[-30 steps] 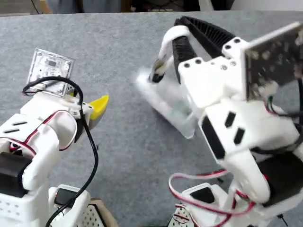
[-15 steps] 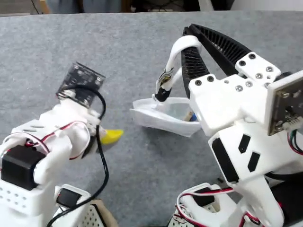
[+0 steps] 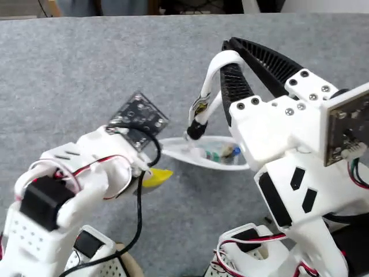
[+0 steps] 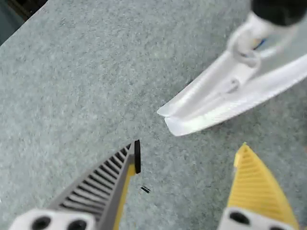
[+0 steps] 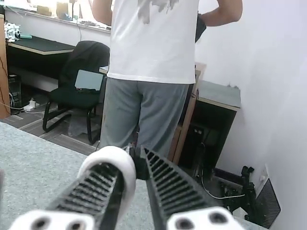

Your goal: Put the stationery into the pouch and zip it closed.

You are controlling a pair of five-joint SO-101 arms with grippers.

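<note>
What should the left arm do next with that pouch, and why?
Probably ease the left gripper forward and close it on the near end of the pouch. Its jaws stand open just short of that end, while the right gripper pinches the white strap running down to the pouch. Stationery shows inside, so a hold there would likely steady it for zipping.

Pouch end behind R arm
</note>
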